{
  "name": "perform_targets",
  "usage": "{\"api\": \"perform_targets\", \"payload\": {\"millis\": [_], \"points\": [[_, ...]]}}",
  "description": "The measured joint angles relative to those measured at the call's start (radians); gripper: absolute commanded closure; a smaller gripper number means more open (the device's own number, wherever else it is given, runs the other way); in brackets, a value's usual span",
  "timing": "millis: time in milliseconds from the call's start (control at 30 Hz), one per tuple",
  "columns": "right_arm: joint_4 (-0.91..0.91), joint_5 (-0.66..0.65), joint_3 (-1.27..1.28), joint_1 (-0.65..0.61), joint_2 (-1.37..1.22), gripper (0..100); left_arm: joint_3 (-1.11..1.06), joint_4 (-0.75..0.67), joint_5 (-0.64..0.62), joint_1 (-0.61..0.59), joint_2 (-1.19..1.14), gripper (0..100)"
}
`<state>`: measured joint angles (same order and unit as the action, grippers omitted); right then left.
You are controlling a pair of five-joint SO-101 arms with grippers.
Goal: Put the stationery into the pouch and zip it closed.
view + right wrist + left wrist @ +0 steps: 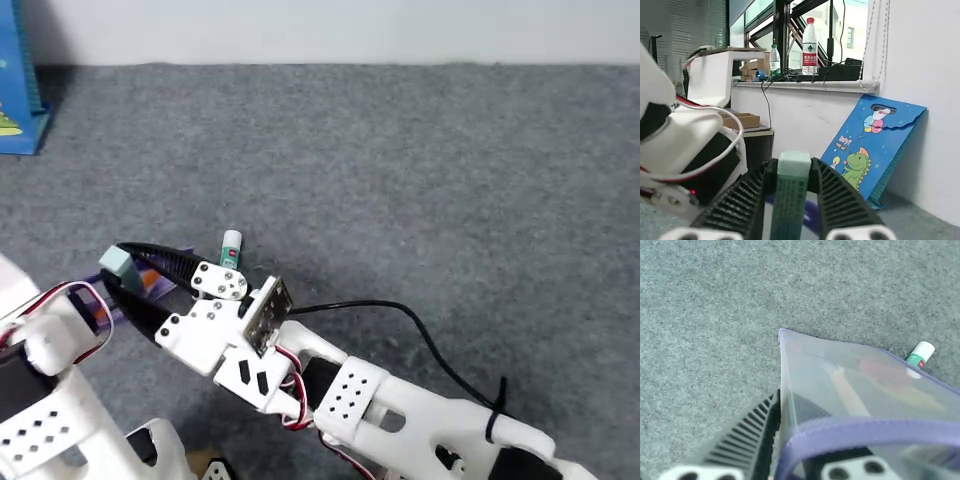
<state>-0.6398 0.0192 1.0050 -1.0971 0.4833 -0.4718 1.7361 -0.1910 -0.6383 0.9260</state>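
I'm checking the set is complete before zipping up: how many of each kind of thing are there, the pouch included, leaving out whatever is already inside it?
pouch: 1
glue stick: 1
green block, in the right gripper: 1
Total: 3
What lies inside the pouch is too blurred to count.

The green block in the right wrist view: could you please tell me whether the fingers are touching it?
Touching. The right wrist view shows both fingers pressed against the green block's sides, no gap.
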Motion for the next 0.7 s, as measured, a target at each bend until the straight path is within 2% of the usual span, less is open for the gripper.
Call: {"api": "perform_targets", "payload": {"millis": [100,500,567,700], "points": [[0.023,-0.041,0.0,0.0,0.009,74.5,0.0,0.0,0.0,0.0,0.0,99],[0.391,-0.055,0.0,0.018,0.345,79.1,0.0,0.0,0.0,0.0,0.0,99],[0.503,0.003,-0.003,0.054,0.397,79.8,0.0,0.0,0.0,0.0,0.0,99],[0.821,0.241,-0.115,0.181,0.411,80.1,0.0,0.0,0.0,0.0,0.0,99]]}}
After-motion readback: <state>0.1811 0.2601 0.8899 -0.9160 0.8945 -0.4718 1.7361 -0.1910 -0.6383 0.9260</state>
